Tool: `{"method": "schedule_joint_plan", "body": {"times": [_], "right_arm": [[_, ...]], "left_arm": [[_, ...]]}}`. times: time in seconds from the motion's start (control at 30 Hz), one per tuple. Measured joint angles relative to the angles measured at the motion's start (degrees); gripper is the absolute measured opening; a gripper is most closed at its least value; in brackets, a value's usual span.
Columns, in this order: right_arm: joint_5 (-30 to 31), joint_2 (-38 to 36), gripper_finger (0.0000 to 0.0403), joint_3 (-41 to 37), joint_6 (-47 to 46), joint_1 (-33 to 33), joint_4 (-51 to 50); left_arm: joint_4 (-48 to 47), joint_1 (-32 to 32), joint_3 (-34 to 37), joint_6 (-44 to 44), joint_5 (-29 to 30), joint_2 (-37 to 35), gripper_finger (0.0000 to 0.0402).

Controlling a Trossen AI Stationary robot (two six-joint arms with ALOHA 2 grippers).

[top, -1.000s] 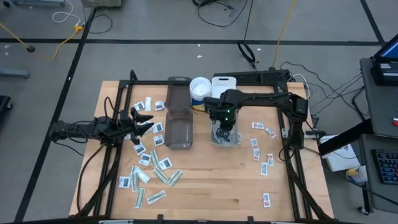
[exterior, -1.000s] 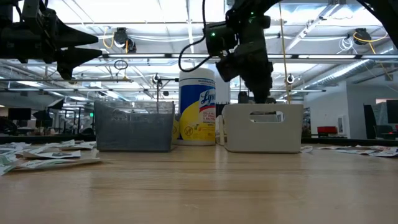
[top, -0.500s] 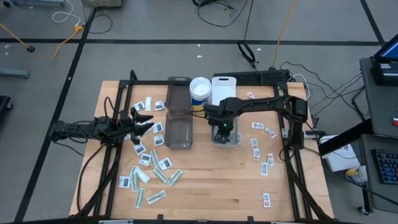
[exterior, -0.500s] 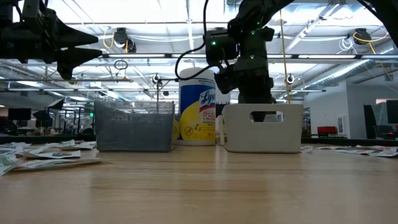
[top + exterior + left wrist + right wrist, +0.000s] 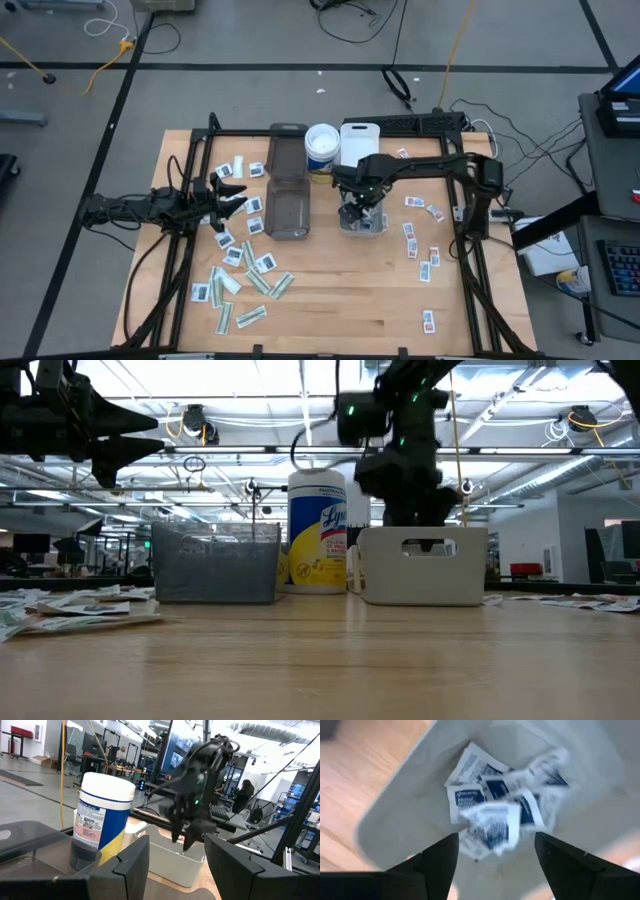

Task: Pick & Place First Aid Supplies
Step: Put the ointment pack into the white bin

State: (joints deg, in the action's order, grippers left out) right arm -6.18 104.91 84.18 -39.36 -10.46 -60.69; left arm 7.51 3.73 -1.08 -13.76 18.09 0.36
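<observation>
Hanging over the white bin (image 5: 395, 800) with the right gripper (image 5: 492, 857), fingers wide apart, holding nothing. Lying just below in the bin: white packets (image 5: 495, 805). Waiting over more packets (image 5: 240, 270), the left gripper (image 5: 228, 195), partly apart, empty.

Blurred packets (image 5: 492, 815) inside the pale bin (image 5: 395, 805).

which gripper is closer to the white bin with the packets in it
Right. The right gripper hangs directly over the white bin, fingers open. The left gripper hovers far off, beyond the smoky bin.
</observation>
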Motion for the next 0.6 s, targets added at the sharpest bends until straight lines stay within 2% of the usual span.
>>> {"method": "schedule_joint_plan", "body": {"times": [0.27,0.6], "right_arm": [[7.4,-7.8,0.0254,-0.2,-17.9,8.2,-2.0],[7.6,-12.1,0.0254,-0.2,-38.0,25.0,-9.9]], "left_arm": [[0.0,0.0,0.0,0.0,0.0,0.0,0.0196],[0.0,0.0,0.0,0.0,0.0,0.0,0.0196]]}}
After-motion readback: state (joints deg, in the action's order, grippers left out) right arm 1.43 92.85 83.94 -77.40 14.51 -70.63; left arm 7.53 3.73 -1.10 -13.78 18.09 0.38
